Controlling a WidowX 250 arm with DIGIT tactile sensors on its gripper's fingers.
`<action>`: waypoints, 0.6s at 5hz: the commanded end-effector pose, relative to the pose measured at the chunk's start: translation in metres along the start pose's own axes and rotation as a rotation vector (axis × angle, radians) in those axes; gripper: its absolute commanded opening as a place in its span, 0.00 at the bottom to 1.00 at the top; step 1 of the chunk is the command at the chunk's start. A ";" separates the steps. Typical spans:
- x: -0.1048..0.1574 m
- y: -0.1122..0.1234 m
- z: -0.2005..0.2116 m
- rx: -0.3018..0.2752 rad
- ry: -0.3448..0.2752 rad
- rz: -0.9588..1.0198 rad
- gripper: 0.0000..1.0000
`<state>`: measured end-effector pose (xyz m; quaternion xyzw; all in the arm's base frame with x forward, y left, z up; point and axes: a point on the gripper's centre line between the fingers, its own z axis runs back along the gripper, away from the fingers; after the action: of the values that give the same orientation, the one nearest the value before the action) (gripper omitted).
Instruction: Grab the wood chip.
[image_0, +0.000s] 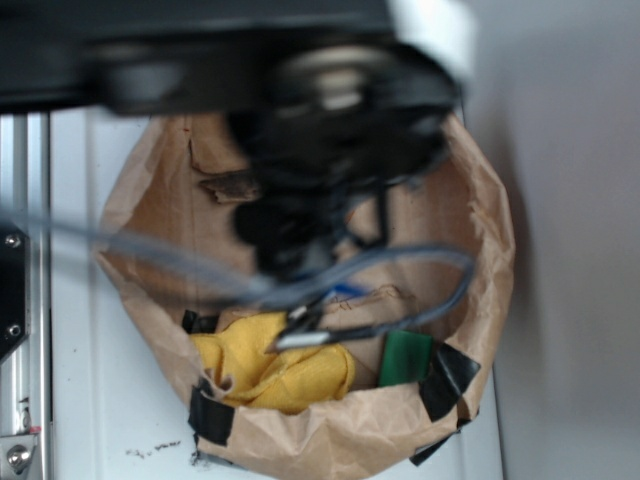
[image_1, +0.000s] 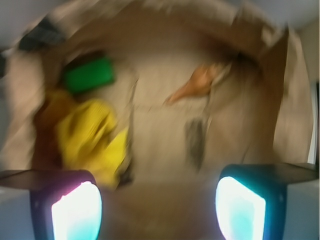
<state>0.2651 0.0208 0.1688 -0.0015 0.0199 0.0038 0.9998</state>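
Observation:
The wood chip (image_1: 195, 142), a dark grey-brown sliver, lies flat on the brown paper floor of the paper-lined bin (image_0: 480, 200). It sits just ahead of my right finger. In the exterior view the wood chip (image_0: 232, 186) shows at the upper left of the bin, beside my blurred black arm (image_0: 300, 170). My gripper (image_1: 159, 210) is open above the bin floor. Its glowing fingertips (image_1: 75, 210) stand wide apart with only bare paper between them. The wrist view is motion-blurred.
An orange-tan seashell (image_1: 197, 82) lies beyond the chip. A crumpled yellow cloth (image_0: 270, 365) and a green block (image_0: 405, 355) sit at the bin's near side, held in by paper walls patched with black tape (image_0: 450, 378). Grey cables (image_0: 400, 265) loop over the bin.

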 end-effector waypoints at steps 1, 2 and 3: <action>0.004 0.005 0.014 0.003 -0.057 0.011 1.00; 0.004 0.005 0.014 0.003 -0.057 0.011 1.00; 0.003 0.012 -0.031 0.062 -0.068 0.001 1.00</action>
<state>0.2641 0.0308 0.1286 0.0274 0.0066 0.0004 0.9996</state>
